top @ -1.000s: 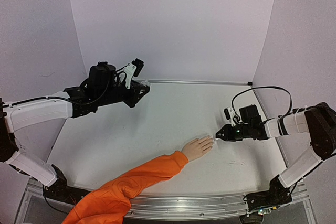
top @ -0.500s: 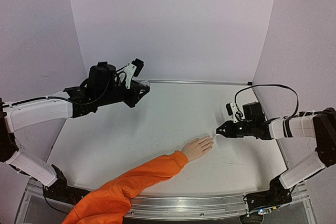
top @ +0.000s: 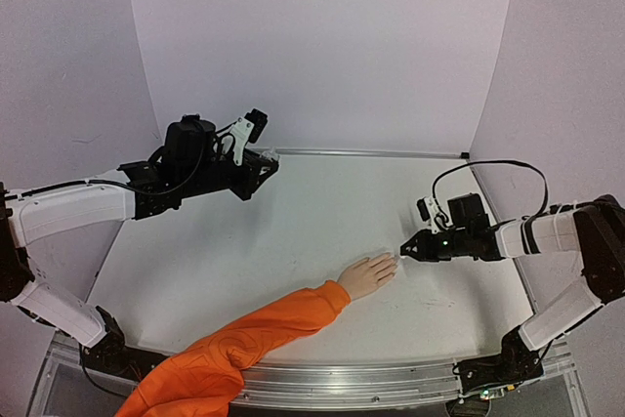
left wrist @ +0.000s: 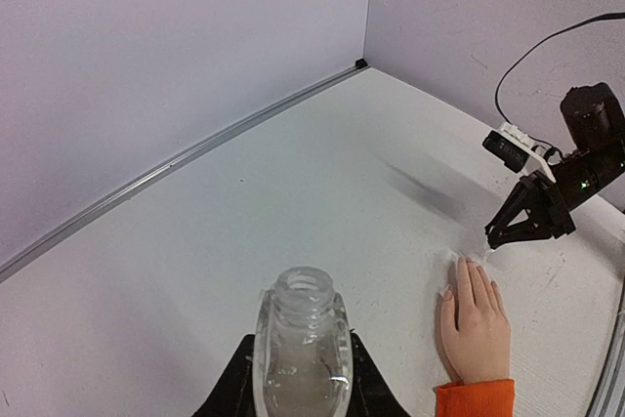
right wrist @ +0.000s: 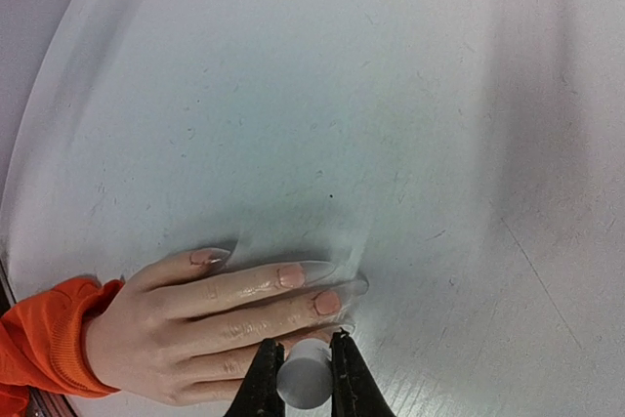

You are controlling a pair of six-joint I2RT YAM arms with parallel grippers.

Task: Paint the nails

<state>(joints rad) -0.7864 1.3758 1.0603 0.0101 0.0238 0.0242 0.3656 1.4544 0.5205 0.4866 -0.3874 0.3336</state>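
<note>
1. The white table [top: 293, 231] carries the mannequin hand [top: 368, 275], which lies flat and palm down near the table's front edge.
2. The orange sleeve [top: 244, 339] runs from the mannequin hand's wrist back toward the front rail.
3. The left gripper [top: 266, 159] hangs well apart from the mannequin hand, off beyond its thumb side toward the back wall. Its jaws are clamped narrowly on a bottle.
4. The right gripper [top: 404, 250] is just beyond the mannequin hand's fingertips, its jaws pinched on a small white round piece.
5. The clear bottle [left wrist: 301, 339] stands upright between the left fingers, neck open.
6. The small white round piece [right wrist: 304, 385] hovers over the fingertips; whether it touches cannot be told.
7. The nails [right wrist: 327, 302] tip the mannequin hand's fingers, pointing at the right gripper. Three show a peach-pink colour.
</note>
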